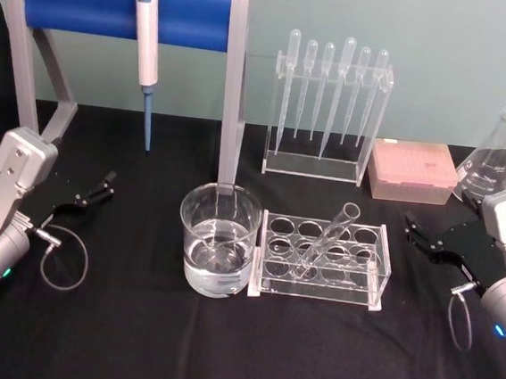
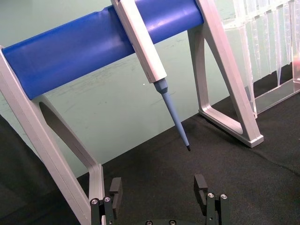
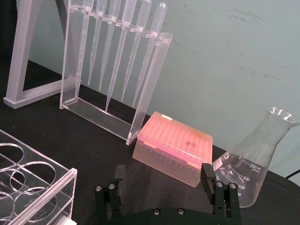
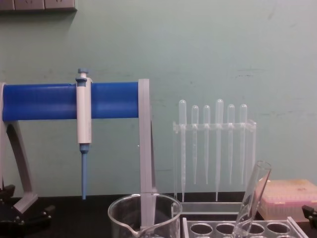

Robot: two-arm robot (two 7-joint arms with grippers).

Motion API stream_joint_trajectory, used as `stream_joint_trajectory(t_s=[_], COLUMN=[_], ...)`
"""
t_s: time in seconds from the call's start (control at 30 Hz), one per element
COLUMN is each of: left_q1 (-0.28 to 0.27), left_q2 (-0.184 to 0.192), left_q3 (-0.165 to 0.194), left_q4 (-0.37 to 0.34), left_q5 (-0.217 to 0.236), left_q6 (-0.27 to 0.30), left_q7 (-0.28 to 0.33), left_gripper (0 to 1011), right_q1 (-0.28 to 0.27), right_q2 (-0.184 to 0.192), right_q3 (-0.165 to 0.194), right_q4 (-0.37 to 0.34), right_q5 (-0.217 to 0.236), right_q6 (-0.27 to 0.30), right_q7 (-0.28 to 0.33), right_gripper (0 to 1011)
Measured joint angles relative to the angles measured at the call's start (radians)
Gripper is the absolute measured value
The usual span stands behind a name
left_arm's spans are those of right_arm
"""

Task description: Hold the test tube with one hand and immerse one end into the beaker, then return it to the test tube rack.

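Chest view: beaker [image 4: 143, 210] is cut by the bottom edge. Rim and upper wall show; base and water line do not. The test tube [image 4: 252, 198] leans in the rack [image 4: 218, 221], its lower end lost below the frame. Of the rack, just the top plate.

Head view: the tube's closed end sits behind the rack's clear walls; resting spot can't be told.

Left wrist view: left gripper [image 2: 158, 183] is clipped at the picture's edge, body out of frame. The pipettor [image 2: 140, 47] loses its head past the edge.

Right wrist view: right gripper [image 3: 164, 171] is clipped the same way. One corner of the rack is in frame. The flask [image 3: 255, 159] base is partly behind a finger. Some bulbs of the pipettes [image 3: 124, 47] are cropped.
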Motion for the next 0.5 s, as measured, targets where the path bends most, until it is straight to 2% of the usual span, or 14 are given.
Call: stream_joint_trajectory(t_s=[0.5], left_q1=[0.0], left_q2=[0.0], left_q3=[0.0], left_q4=[0.0], left_q5=[0.0], left_q6=[0.0], left_q7=[0.0], left_gripper=[1000], right_q1=[0.0], right_q2=[0.0], right_q3=[0.0], right_q4=[0.0], right_q5=[0.0], right_q6=[0.0], right_q7=[0.0], right_gripper=[1003])
